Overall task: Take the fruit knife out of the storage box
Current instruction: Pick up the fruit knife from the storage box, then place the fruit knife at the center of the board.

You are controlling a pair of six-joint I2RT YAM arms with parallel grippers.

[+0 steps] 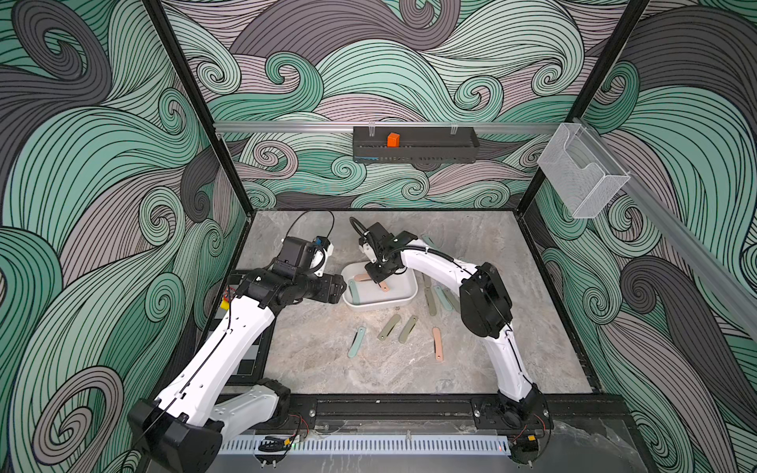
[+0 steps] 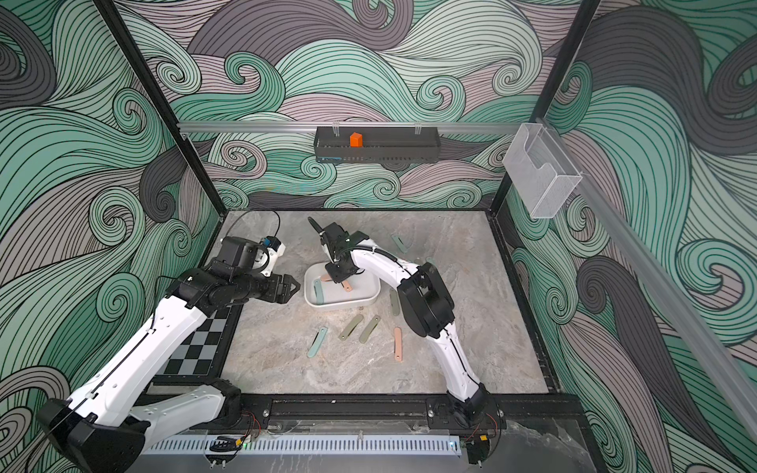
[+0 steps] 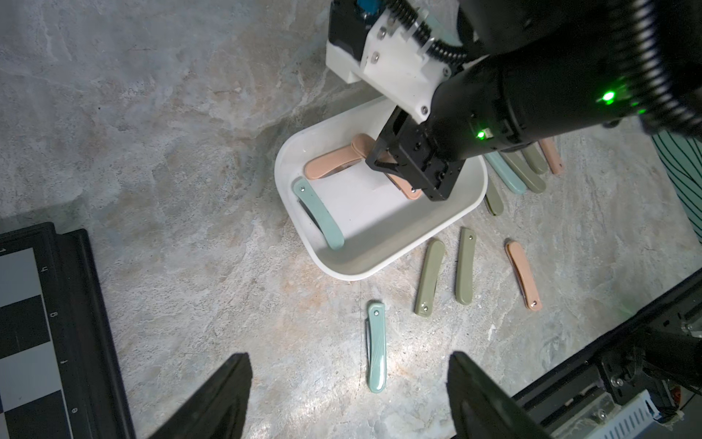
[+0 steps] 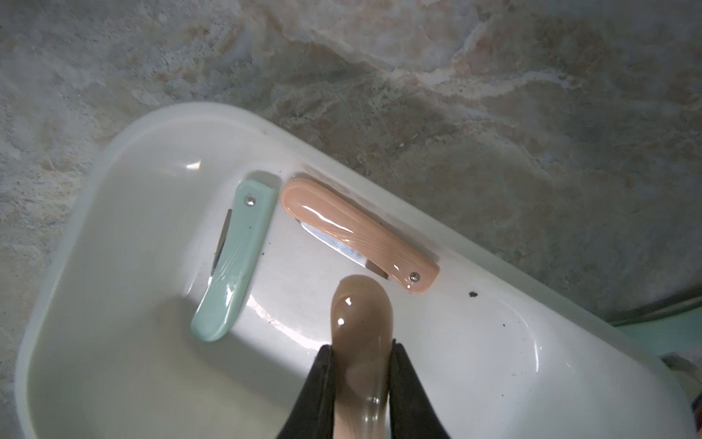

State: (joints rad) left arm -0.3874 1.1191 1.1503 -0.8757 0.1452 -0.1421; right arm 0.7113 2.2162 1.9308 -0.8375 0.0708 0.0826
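Marble-patterned tabletop (image 1: pixel 409 368) bearing the white storage box (image 1: pixel 385 304). The right gripper (image 4: pixel 361 355) stands over the box interior, its jaws clamped on the sides of a folded peach fruit knife (image 4: pixel 361 315). The knife projects beyond the fingertips over the box floor; whether it touches the floor cannot be told. The left gripper (image 2: pixel 291 286) hovers just beside the box's left end, jaws apart. 2 more folded knives lie in the box: a mint knife (image 4: pixel 228 258) and a second peach knife (image 4: pixel 357 232) along the wall. An olive knife (image 1: pixel 389 327) lies on the tabletop near the box.
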